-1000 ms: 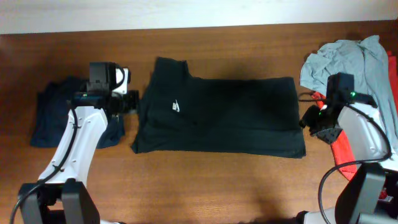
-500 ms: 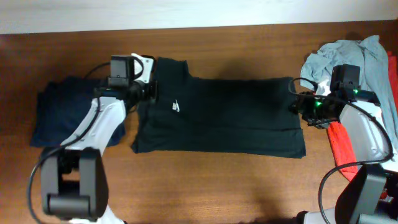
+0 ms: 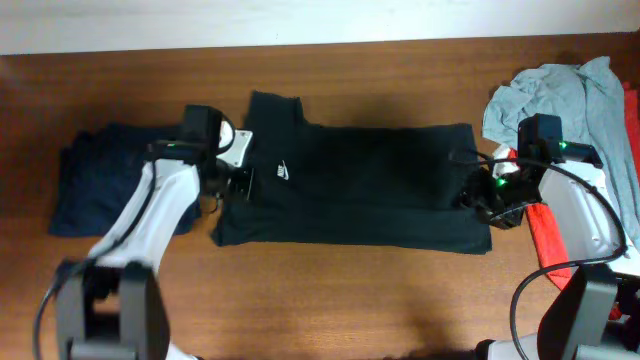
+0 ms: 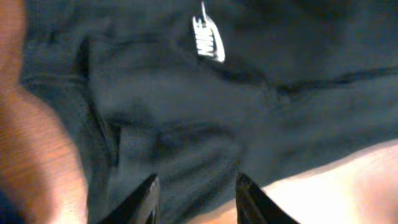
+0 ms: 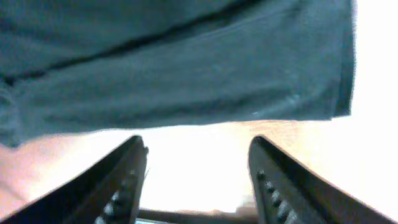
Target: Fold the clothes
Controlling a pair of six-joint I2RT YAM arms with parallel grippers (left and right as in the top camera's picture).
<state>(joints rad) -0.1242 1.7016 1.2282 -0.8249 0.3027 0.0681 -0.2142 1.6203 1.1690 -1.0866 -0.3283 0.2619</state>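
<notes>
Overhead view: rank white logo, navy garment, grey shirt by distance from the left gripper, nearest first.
From the left gripper:
1. White logo: just to its right, on the chest of the black T-shirt.
2. Navy garment: to its left, partly under the left arm.
3. Grey shirt: far right, beyond the T-shirt's other end.

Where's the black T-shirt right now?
Overhead: black T-shirt lies mid-table, between the navy garment on the left and the grey shirt on the right.
</notes>
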